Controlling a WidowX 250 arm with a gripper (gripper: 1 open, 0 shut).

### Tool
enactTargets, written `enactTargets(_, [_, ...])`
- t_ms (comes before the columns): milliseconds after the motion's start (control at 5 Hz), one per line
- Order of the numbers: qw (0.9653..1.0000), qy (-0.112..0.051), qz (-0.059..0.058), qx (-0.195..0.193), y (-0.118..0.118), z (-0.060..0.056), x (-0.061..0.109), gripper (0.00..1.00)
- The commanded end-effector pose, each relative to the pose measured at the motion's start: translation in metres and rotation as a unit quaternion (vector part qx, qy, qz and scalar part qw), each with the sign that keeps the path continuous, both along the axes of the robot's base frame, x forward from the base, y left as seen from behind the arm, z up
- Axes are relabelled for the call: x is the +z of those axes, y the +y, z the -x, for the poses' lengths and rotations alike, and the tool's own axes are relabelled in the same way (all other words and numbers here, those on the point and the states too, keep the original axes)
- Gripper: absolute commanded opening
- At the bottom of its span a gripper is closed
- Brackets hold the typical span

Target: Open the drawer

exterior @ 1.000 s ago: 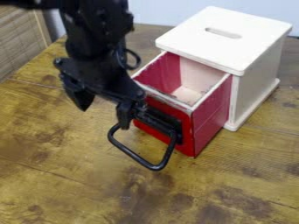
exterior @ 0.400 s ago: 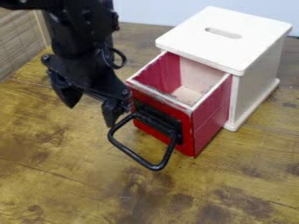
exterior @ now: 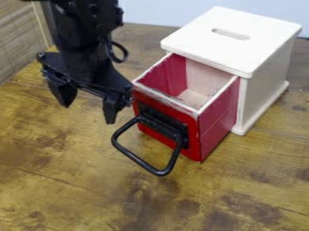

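Observation:
The red drawer (exterior: 205,113) stands pulled out of the cream wooden box (exterior: 248,54), showing pale wood inside. A black bracket (exterior: 160,124) and a large black loop handle (exterior: 145,155) hang on its front, the loop resting toward the table. My black gripper (exterior: 85,101) hangs open and empty just left of the drawer's front, its fingers (exterior: 111,106) apart and clear of the handle.
The cream box with a slotted top sits at the back right of the worn wooden table (exterior: 72,189). A slatted wooden panel (exterior: 18,41) stands at the far left edge.
My gripper has moved left and slightly up, away from the drawer front and handle. The drawer has stayed pulled out in place.

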State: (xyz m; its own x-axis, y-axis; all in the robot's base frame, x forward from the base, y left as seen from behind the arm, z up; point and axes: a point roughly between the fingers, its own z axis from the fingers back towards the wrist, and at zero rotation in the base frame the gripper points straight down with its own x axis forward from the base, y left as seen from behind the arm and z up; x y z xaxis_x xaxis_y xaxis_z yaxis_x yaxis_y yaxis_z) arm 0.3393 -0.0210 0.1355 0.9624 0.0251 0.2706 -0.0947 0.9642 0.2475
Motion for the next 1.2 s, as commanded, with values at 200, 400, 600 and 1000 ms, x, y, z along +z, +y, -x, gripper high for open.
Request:
enactTargets(200, [0.9977, -0.022, 0.002, -0.064, -0.016, 0.001, 0.019, 1.00])
enactTargets(400, [0.9948, -0.020, 0.007, -0.100, -0.038, 0.005, 0.019, 1.00])
enactTargets(600, [0.9939, -0.027, 0.007, -0.106, -0.041, 0.008, 0.018, 1.00])
enactTargets(1000, [0.9983, -0.042, -0.002, -0.040, -0.029, 0.004, 0.012, 1.00])
